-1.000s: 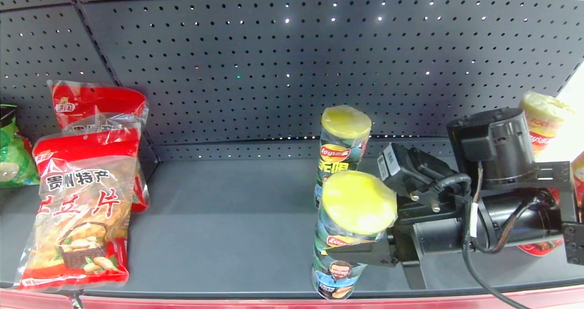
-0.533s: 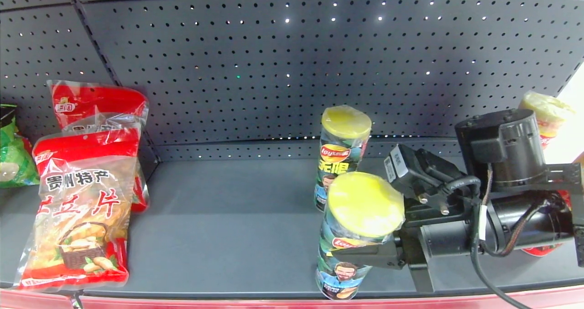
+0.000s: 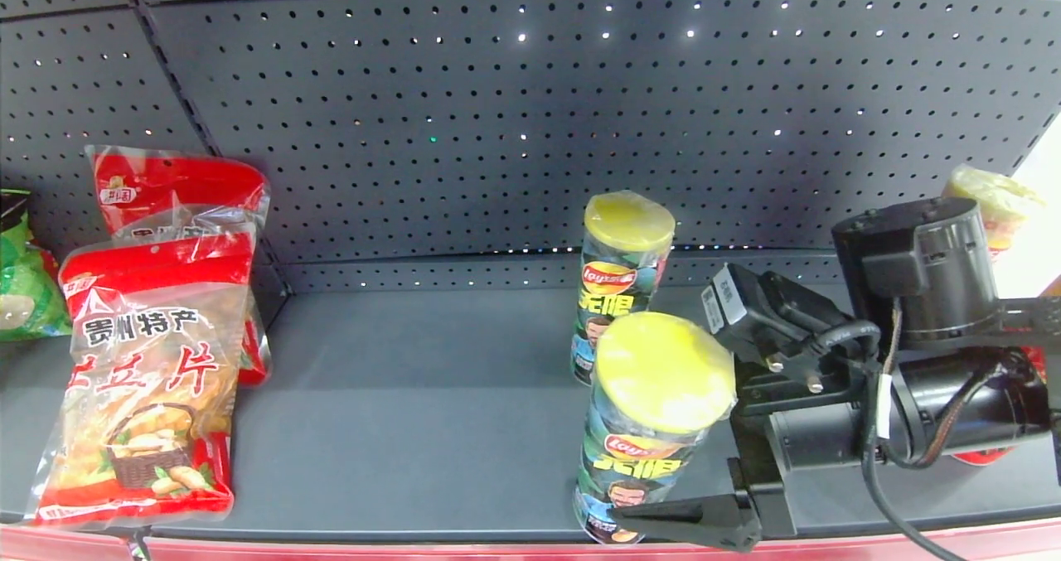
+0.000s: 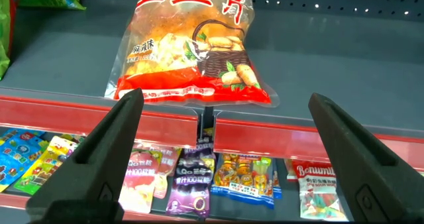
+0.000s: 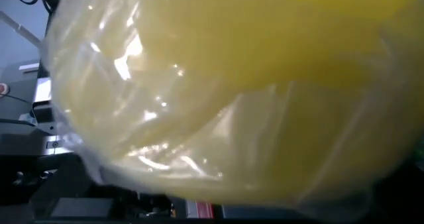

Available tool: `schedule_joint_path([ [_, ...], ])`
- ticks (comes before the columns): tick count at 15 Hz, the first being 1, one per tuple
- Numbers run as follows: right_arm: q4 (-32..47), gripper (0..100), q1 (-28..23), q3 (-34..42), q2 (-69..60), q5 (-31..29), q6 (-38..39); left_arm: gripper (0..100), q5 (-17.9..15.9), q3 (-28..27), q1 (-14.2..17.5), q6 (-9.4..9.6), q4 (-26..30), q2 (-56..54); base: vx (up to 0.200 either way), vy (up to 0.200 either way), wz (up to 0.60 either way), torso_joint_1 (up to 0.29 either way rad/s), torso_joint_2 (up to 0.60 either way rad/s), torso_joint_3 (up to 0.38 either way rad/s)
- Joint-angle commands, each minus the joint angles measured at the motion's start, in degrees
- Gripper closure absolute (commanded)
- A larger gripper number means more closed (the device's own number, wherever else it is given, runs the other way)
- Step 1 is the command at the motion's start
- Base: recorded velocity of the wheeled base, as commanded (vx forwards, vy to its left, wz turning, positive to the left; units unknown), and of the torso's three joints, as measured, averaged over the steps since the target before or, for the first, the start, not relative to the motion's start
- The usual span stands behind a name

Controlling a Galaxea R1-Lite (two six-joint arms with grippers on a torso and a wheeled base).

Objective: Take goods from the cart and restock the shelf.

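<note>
right gripper (image 3: 659, 474) lay level at the right front of the dark grey metal shelf (image 3: 414, 428), spread wide and holding nothing. its near black finger (image 3: 688, 521) ran low along the shelf's front edge beside the base of the tall green-and-blue chip can with yellow plastic lid (image 3: 648, 428). the far finger was hidden behind the can, so contact on that side could not be judged. the can stood upright on the shelf board close to the front edge, and in the right wrist view its film-wrapped top (image 5: 218, 85) sat right against the lens. a second matching yellow-lidded can (image 3: 623, 279) stood upright just behind it. left gripper (image 4: 222, 161) was out in front of the red shelf-edge strip (image 4: 278, 128), black fingers far apart and empty. it faced the red-and-clear plastic bag of potato slices (image 4: 192, 45) at the shelf's left front. a second similar bag (image 3: 178, 188) leaned behind that one.
</note>
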Motion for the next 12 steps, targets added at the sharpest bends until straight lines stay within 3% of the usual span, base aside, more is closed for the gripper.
schedule_joint_path([
  [1,-0.17,0,-0.08,0.34,-1.04,0.02,0.02,0,0.01,0.01,-0.01,-0.01,-0.01,-0.02,0.000,0.000,0.00,0.000,0.00,0.000],
  [5,0.01,0,-2.10,4.03,-6.57,0.02,0.19,0,0.01,0.01,-0.01,-0.01,-0.01,-0.02,0.000,0.000,0.00,0.000,0.00,0.000],
  [12,1.33,0,-12.38,14.14,-25.21,0.02,1.16,0,0.01,0.01,-0.01,-0.01,-0.01,-0.02,0.000,0.000,0.00,0.000,0.00,0.000],
])
